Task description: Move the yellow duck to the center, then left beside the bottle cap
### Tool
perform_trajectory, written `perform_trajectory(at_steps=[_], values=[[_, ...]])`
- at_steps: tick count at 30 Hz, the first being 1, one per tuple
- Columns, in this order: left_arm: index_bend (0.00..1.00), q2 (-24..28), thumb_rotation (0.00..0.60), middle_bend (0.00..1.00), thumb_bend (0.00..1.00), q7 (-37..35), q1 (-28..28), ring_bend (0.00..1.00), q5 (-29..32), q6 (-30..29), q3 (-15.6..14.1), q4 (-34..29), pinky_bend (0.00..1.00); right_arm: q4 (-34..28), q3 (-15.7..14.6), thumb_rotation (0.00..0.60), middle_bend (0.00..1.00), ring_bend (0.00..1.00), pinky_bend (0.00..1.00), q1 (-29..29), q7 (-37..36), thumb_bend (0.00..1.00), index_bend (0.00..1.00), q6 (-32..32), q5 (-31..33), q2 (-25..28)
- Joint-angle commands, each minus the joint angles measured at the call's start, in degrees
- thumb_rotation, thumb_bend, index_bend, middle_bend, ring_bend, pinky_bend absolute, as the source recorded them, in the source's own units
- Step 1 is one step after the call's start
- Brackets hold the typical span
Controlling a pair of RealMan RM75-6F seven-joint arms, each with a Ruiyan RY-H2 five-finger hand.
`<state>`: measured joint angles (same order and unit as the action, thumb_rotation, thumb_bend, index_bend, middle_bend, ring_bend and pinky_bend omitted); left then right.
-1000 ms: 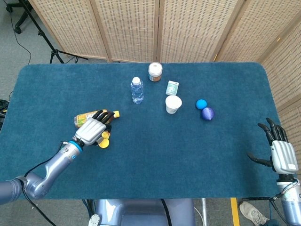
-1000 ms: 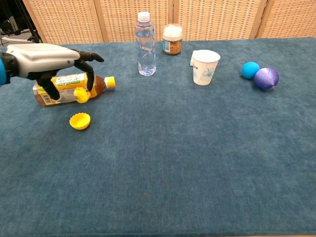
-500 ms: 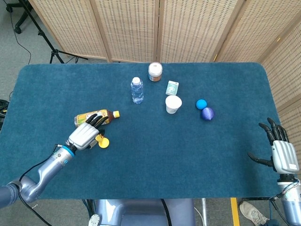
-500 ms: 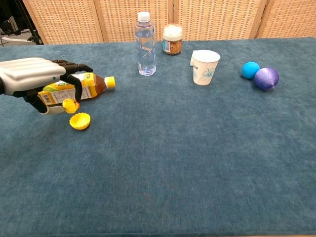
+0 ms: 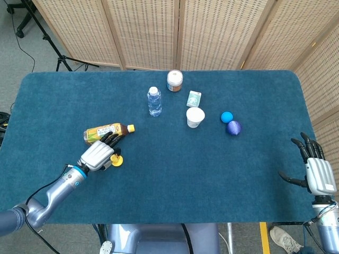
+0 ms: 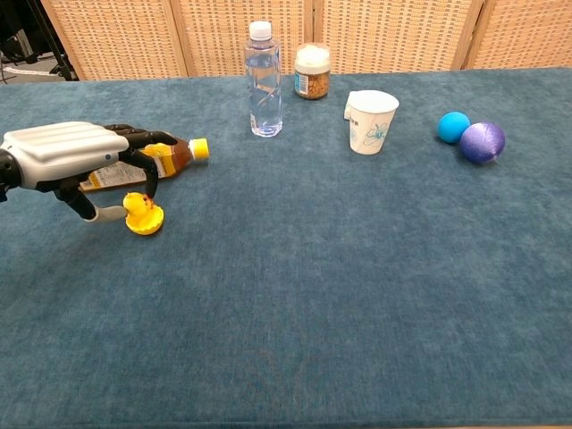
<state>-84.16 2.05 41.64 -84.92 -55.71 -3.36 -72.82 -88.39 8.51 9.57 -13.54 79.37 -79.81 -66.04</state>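
One duck (image 6: 136,206), one yellow cap (image 6: 146,221), two bottles, two balls, one cup (image 6: 372,121). Left hand (image 6: 67,154) fingers (image 6: 143,170) curl around the duck, which sits against the cap. Right hand (image 5: 318,172) fingers spread wide, holding nothing.

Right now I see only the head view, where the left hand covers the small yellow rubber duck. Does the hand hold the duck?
Observer: Yes. In the chest view the left hand pinches the small yellow rubber duck between the thumb and a finger.
Operator: Is the duck apart from the round yellow bottle cap, or touching it?
Observer: Touching. The duck sits low over the left rim of the round yellow bottle cap; I cannot tell whether its weight rests there.
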Motion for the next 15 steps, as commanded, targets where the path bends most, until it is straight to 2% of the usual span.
perform_trajectory(at_steps=[1, 9, 15], values=[[0.6, -0.14, 0.6, 0.0, 0.41, 0.17, -0.14, 0.0, -0.13, 0.12, 0.22, -0.14, 0.0, -0.02, 0.03, 0.6, 0.0, 0.0, 0.0, -0.02, -0.02, 0.21, 0.12, 0.03, 0.01, 0.0], [0.6, -0.18, 0.6, 0.0, 0.38, 1.71, -0.24, 0.0, 0.84, 1.86, 0.94, -0.3, 0.0, -0.04, 0.06, 0.6, 0.0, 0.0, 0.0, -0.06, -0.2, 0.21, 0.12, 0.07, -0.07, 0.0], [0.44, -0.02, 0.6, 0.0, 0.32, 2.06, -0.36, 0.0, 0.93, 2.39, 1.31, -0.74, 0.0, -0.09, 0.02, 0.6, 0.0, 0.0, 0.0, -0.07, -0.17, 0.21, 0.12, 0.02, -0.15, 0.04]])
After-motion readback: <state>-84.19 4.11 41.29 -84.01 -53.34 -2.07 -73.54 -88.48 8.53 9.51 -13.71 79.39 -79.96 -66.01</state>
